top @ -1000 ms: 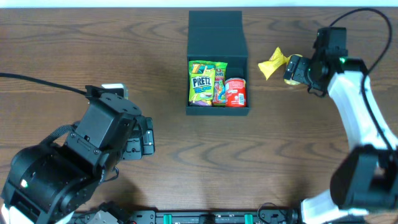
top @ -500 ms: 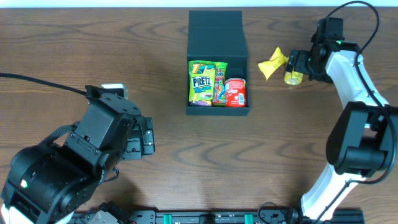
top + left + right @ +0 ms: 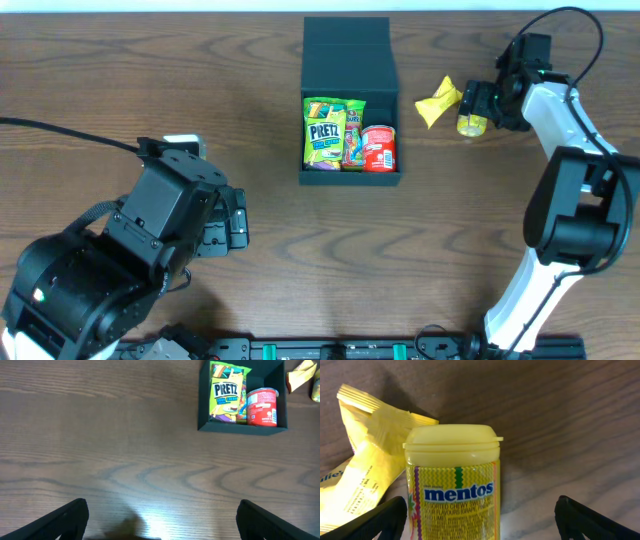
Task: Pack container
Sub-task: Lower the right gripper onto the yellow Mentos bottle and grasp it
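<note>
right arm (image 3: 572, 140) swung round, right gripper (image 3: 480, 106) shifted slightly over the Mentos bottle (image 3: 470, 124)

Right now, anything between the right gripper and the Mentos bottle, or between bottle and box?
Nothing at the grasp: the open right gripper straddles the Mentos bottle. The yellow packet lies on the table between bottle and container; lifting over it should clear.

Dark brown wood-grain table (image 3: 120, 70) fills the overhead frame. Pale strip (image 3: 150, 5) runs along the top edge. Soft glare on the wood, lower centre of the left wrist view.
</note>
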Motion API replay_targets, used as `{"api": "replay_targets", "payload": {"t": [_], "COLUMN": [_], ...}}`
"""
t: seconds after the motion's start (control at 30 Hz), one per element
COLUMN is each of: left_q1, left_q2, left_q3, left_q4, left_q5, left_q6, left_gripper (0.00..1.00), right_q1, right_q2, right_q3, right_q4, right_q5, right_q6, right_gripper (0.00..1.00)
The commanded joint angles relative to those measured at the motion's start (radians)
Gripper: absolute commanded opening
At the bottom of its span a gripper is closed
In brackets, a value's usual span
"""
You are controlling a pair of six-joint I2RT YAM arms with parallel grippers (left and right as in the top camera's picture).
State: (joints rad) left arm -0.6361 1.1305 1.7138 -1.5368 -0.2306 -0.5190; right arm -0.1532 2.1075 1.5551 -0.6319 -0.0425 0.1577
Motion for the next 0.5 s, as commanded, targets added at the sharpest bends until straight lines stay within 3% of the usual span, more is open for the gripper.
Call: {"api": "replay_targets", "payload": {"t": [0.0,0.2,0.47], "left_q1": [0.001,0.001,0.001], "left_q2": [0.000,0.000,0.000], "left_q3": [0.010,0.010,0.010], "left_q4": [0.000,0.000,0.000], "left_q5": [0.003,0.003,0.003], "left_q6": [0.010,0.010,0.010], "left_gripper": [0.95,0.95,0.95], "right_q1": [-0.003,-0.001,0.009], "right_q2": [0.021,0.022,0.024], "right_q3": [0.019,0.019,0.019], "right_q4": [0.013,0.043,0.045], "right_q5": [-0.020,-0.022,-0.022], "right_q6": [-0.017,-0.017,-0.017], "right_gripper": [0.92,0.80,0.45]}}
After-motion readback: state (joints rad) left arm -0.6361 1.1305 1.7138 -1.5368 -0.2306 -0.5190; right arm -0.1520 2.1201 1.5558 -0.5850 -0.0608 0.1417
